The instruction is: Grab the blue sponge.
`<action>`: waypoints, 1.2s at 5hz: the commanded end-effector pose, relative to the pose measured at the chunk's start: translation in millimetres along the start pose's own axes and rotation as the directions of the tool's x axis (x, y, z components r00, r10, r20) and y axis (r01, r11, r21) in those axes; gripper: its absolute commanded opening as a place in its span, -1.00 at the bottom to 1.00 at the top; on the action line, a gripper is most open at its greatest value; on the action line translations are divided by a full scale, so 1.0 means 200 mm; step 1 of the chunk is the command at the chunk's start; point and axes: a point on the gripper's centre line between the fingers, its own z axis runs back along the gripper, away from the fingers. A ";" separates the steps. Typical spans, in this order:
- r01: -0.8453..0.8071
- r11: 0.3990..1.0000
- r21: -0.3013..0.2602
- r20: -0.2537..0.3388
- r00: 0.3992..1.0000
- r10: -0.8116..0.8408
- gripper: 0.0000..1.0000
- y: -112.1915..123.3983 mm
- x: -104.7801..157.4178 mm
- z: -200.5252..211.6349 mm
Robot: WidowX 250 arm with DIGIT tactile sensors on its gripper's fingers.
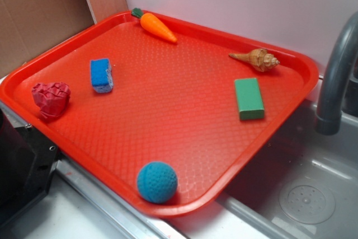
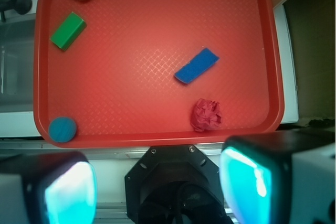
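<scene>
Six small things are seen spread over a red textured tray (image 1: 291, 60), which is set beside a steel sink (image 1: 313, 194) with a dark grey faucet (image 1: 335, 76). The blue sponge (image 1: 101, 75) is found in the left part of the tray in the exterior view, lying flat and apart from everything else; its bright blue top and paler sides are shown. In the wrist view the blue sponge (image 2: 197, 65) is seen right of the tray's middle, turned at a slant. A crumpled red piece (image 1: 51, 98), whose material cannot be told, is placed near the sponge, closer to the tray's left rim. An orange toy carrot (image 1: 156, 26) with a green top is laid along the far rim. A tan spiral seashell (image 1: 256, 59) is placed towards the far right corner, and a green rectangular block (image 1: 249, 98) is laid just in front of it. A teal dimpled ball (image 1: 157, 182) is rested by the near rim, well apart from the sponge.

The end effector (image 2: 157, 187) is held above the near edge of the tray in the wrist view, with its two fingers (image 2: 68, 190) spread wide apart and nothing between them. Nothing on the tray is touched by it.
</scene>
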 end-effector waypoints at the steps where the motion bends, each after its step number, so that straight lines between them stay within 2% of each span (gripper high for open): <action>1: 0.000 1.000 0.000 0.000 1.000 0.000 1.00 0.00 0.00 0.00; 2: -0.120 0.993 -0.004 -0.024 0.992 0.120 1.00 0.12 -0.02 -0.11; 3: -0.361 0.931 -0.057 0.027 0.931 0.363 1.00 0.27 -0.01 -0.22; 4: -0.572 0.820 -0.027 0.128 0.811 0.571 1.00 0.34 0.03 -0.34; 5: -0.665 0.746 0.021 0.135 0.741 0.657 1.00 0.39 0.05 -0.48; 6: -0.659 0.752 0.032 0.126 0.749 0.651 1.00 0.43 0.12 -0.65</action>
